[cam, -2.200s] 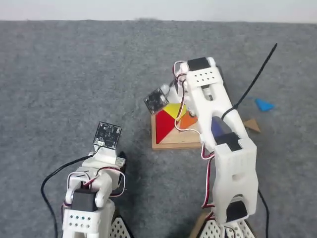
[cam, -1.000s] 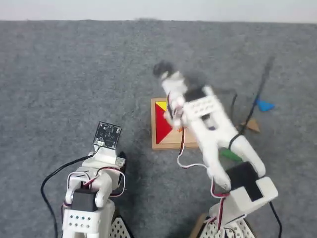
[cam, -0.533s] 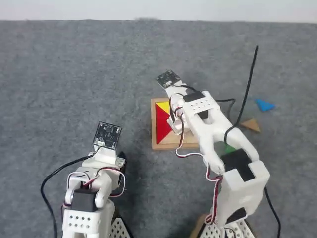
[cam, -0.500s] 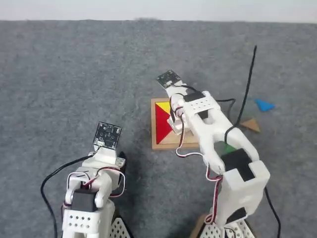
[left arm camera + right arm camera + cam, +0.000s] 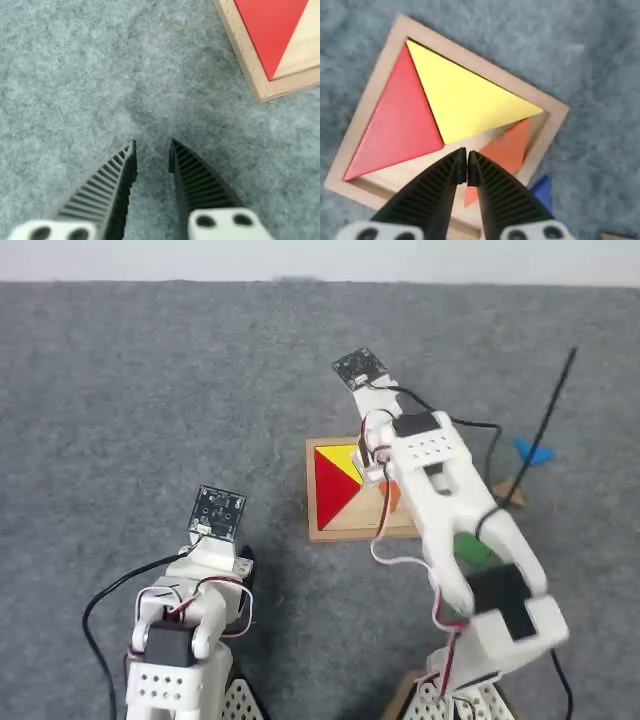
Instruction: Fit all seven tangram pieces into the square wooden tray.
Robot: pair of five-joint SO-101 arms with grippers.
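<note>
Grey felt tabletop, square wooden tray mid-frame, partly filled; right gripper hovers over it, pinched shut and empty. Dip now and those tips could shove the orange piece askew.

a grey, felt-like mat covered the table, its fuzzy nap showing in the wrist views. a pale strip ran along the mat's far edge.

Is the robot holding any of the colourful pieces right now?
No, nothing is held. The jaws of the right arm are shut on nothing above the tray. The jaws of the left arm are open over the grey mat.
</note>
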